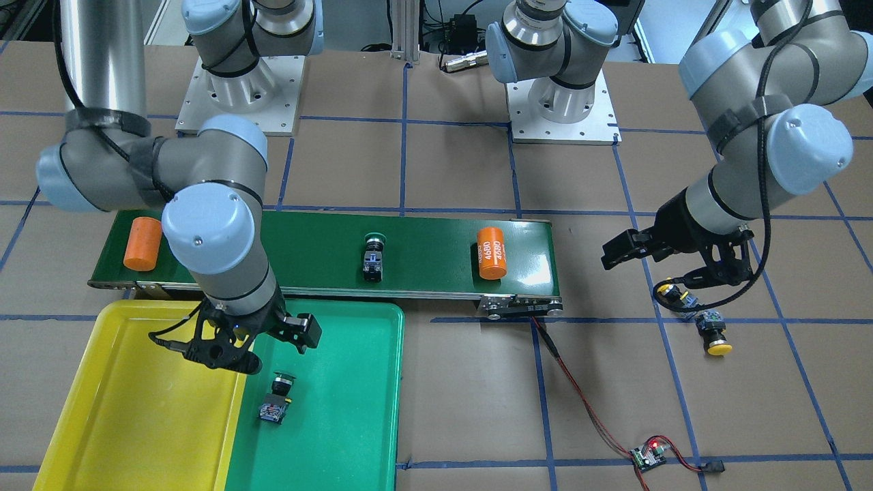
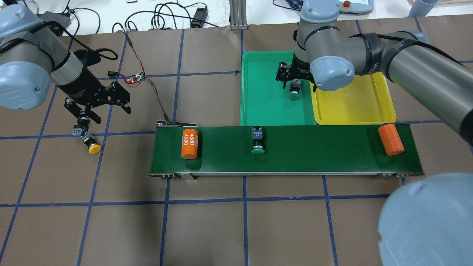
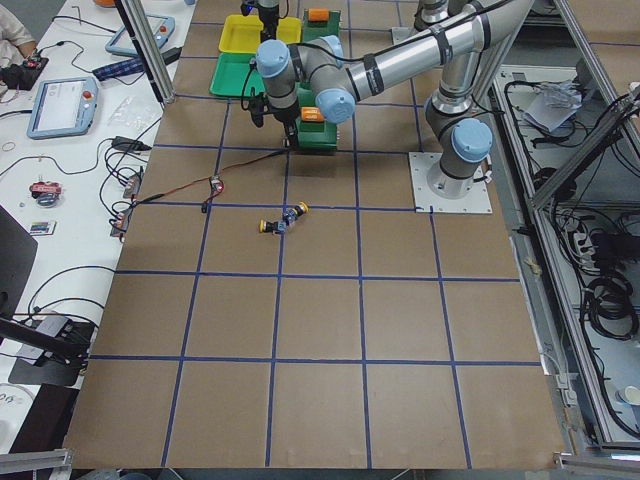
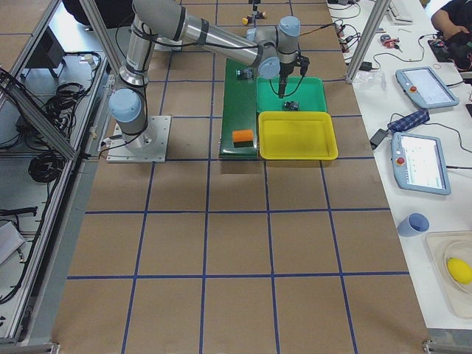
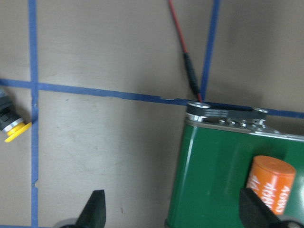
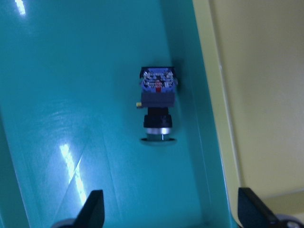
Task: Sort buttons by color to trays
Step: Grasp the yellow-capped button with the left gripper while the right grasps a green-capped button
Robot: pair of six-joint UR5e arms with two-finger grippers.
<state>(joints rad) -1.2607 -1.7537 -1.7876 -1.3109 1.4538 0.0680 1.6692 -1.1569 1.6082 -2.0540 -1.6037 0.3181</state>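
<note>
Glossy plastic green tray [image 6: 71,142]; matt brown paper table [image 2: 207,229].

Green-capped button [image 6: 157,105] (sideways) in green tray [image 6: 71,95]

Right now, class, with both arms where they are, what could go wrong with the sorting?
The two yellow buttons lie end to end near the open left gripper; closing on one may knock the other away. The green button lies on its side on the conveyor belt and might roll if nudged.
</note>
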